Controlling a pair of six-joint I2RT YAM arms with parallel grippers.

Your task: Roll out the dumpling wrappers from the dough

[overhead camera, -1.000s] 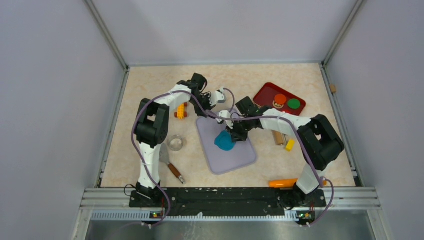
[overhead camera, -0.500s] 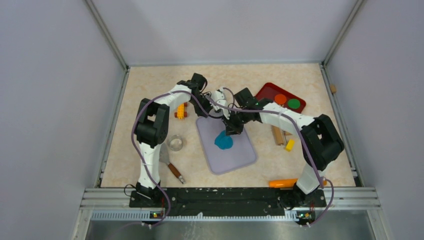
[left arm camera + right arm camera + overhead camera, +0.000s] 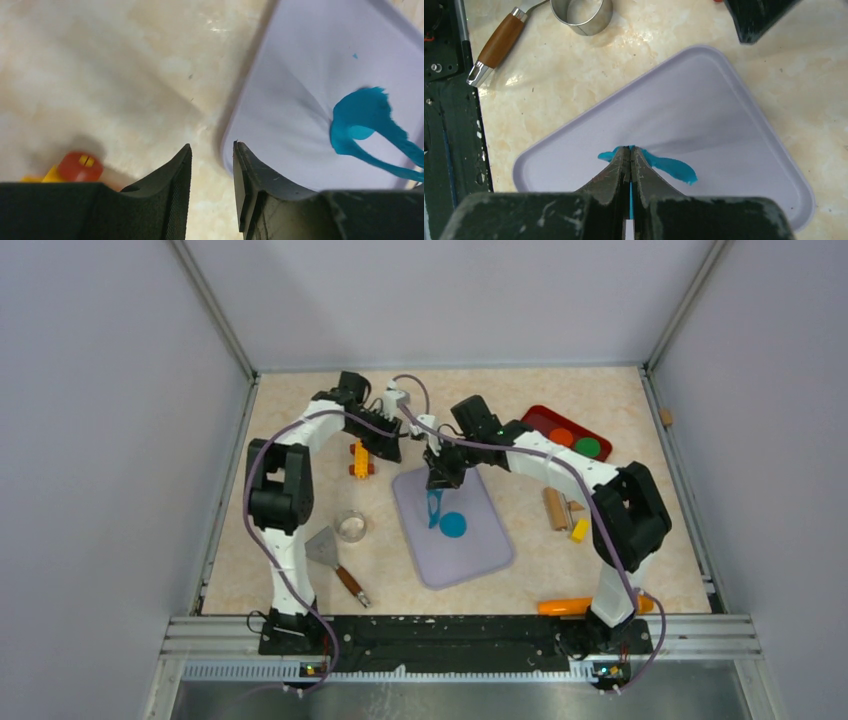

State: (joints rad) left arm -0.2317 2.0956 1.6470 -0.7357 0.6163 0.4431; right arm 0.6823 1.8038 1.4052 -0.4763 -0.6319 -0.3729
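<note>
The red tray at the far right of the counter held an orange disc and a green disc, side by side; the lavender mat, smooth and round-cornered with a low raised rim, carried one dumpling wrapper, a thin, flat, round teal disc near its middle. The right claw was pinched fully closed on the dough, a thin ragged teal strip with a looped end; its long axis ran from the claw down toward the mat, its lower end just beside the wrapper; whether it touched the mat could not be told. The left claw stood partly open with nothing in it, above the bare marbled counter just beside the mat's edge. A shiny metal ring cutter and a scraper with a brown wooden handle lay left of the mat.
</note>
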